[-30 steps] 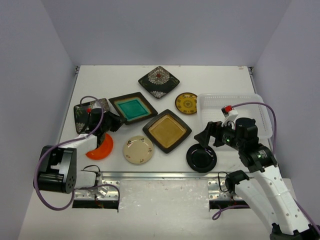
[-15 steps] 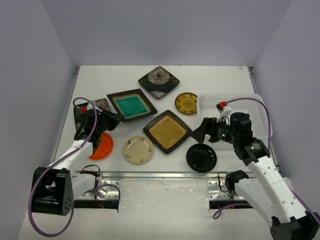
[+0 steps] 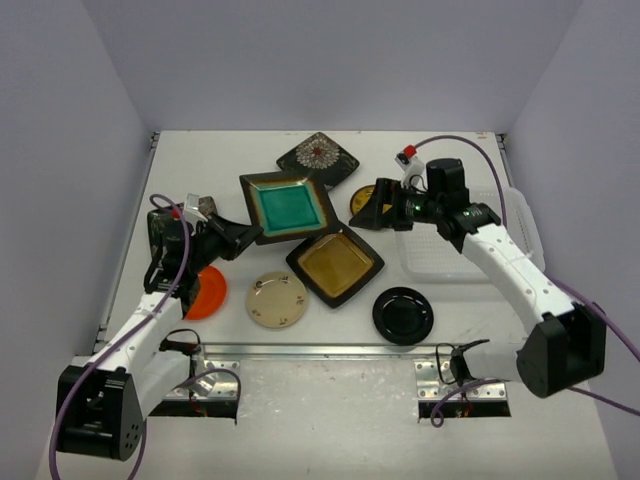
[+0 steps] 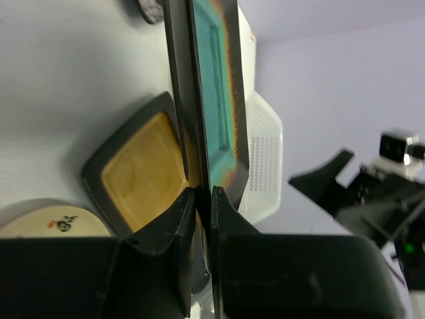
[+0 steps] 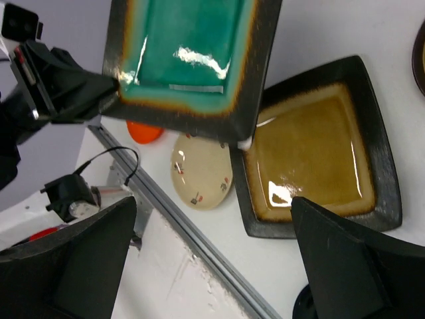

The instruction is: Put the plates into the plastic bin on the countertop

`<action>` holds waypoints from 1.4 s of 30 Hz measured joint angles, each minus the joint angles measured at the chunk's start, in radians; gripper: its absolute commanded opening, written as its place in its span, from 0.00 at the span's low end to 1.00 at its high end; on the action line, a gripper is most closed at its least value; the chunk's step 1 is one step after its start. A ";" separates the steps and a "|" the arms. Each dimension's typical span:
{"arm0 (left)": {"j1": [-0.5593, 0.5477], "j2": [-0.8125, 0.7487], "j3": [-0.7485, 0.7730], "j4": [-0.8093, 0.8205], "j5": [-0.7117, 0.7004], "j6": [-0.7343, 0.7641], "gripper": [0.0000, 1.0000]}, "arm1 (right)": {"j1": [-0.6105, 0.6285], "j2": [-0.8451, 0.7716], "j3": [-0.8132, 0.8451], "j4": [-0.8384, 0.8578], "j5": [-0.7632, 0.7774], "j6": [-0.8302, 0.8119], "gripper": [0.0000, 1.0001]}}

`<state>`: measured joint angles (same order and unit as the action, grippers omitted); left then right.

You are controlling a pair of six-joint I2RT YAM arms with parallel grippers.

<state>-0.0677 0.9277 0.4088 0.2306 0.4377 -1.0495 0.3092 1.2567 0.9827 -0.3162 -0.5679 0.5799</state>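
Top external view takes in the flat white countertop [image 3: 200, 160] with a metal strip at its front and pale lavender walls around it. The white lattice-sided bin [image 3: 432, 262] sits under the right arm, behind the right gripper [image 3: 372, 207], and I can see no plate in it.

The left gripper [image 3: 245, 232] is clamped on the near corner of the square teal plate [image 3: 286, 205]. Its glaze is glossy, with a dark rim browned at the edge. From the left wrist the plate stands edge-on between the two black fingers [image 4: 179, 219]. Its far corner overlaps the square amber plate [image 3: 334, 263], which lies flat just beyond that gripper; whether the two touch I cannot tell.

The right gripper faces the teal plate from the opposite side, jaws spread wide with nothing in them. A sliver of the patterned yellow plate [image 3: 356, 203] shows beside it. One black floral square [image 3: 317, 158] lies past the teal plate. The other [image 3: 160, 235] is partly hidden under the left arm.

Near the left gripper lie the round orange plate [image 3: 205, 293] and the cream plate [image 3: 277, 299] with small painted marks. The glossy black round plate [image 3: 403, 314] sits nearer the right arm.
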 measured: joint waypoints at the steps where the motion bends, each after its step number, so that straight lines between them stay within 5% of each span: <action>1: -0.012 -0.008 0.000 0.004 0.009 -0.003 0.00 | 0.000 0.042 0.038 0.008 -0.009 0.005 0.98; 10: -0.102 -0.027 0.000 0.044 0.077 -0.032 0.00 | -0.026 0.329 0.233 0.027 -0.060 0.061 0.75; 18: -0.114 -0.036 -0.039 0.160 0.095 -0.089 0.00 | -0.040 0.390 0.240 0.028 -0.141 0.080 0.68; 22: -0.128 -0.036 -0.046 0.203 0.096 -0.108 0.00 | -0.039 0.390 0.215 0.039 -0.179 0.094 0.31; 28: -0.149 -0.028 -0.049 0.241 0.101 -0.110 0.00 | -0.051 0.390 0.169 0.113 -0.288 0.184 0.00; 29: -0.149 -0.025 -0.051 0.241 0.102 -0.109 0.04 | -0.058 0.390 0.164 0.127 -0.306 0.203 0.00; 32: -0.154 -0.020 -0.052 0.245 0.107 -0.101 0.48 | -0.072 0.378 0.146 0.152 -0.329 0.241 0.00; 33: -0.155 -0.020 -0.050 0.244 0.110 -0.091 0.57 | -0.079 0.370 0.141 0.147 -0.329 0.237 0.00; 35: -0.158 -0.022 -0.020 0.190 0.105 -0.049 1.00 | -0.091 0.344 0.140 0.085 -0.300 0.188 0.00; 42: -0.163 -0.083 0.151 -0.028 0.005 0.167 1.00 | -0.254 0.258 0.162 -0.227 -0.080 -0.045 0.00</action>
<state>-0.2310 0.8451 0.5596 0.2027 0.4426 -0.8822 0.0550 1.5147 1.1446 -0.5435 -0.6482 0.5352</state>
